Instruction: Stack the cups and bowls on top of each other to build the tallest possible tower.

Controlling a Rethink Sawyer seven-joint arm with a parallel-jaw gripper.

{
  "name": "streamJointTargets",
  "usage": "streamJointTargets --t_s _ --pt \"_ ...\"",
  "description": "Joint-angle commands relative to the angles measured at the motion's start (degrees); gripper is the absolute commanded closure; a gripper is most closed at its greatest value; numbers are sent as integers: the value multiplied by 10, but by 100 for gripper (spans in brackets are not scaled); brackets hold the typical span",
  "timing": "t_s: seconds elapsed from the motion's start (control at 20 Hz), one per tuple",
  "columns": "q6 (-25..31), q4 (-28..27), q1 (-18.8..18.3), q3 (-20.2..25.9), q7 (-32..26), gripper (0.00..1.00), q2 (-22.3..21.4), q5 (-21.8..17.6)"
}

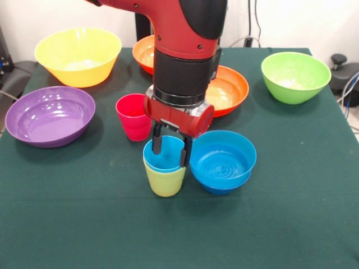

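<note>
I see my red and black arm coming straight down, wrist vertical, its gripper [171,149] with two dark fingers [157,141] pointing downward, wide apart.

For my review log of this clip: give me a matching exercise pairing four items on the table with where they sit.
Things:
1. light blue cup
2. red-pink cup
3. purple bowl
4. lime green bowl

Places:
A. far right of the cloth
B. nested in the yellow cup, under the gripper
C. left edge of the table
D. standing alone, left of the gripper

Pairs: 1-B, 2-D, 3-C, 4-A
</note>
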Motion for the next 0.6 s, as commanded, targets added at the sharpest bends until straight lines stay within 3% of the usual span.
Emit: streamJointTargets --t_s 0.05,0.6 --pt "-41 33 -17 89 62 0 46 12" --pt "-53 41 -24 103 59 0 41 10"
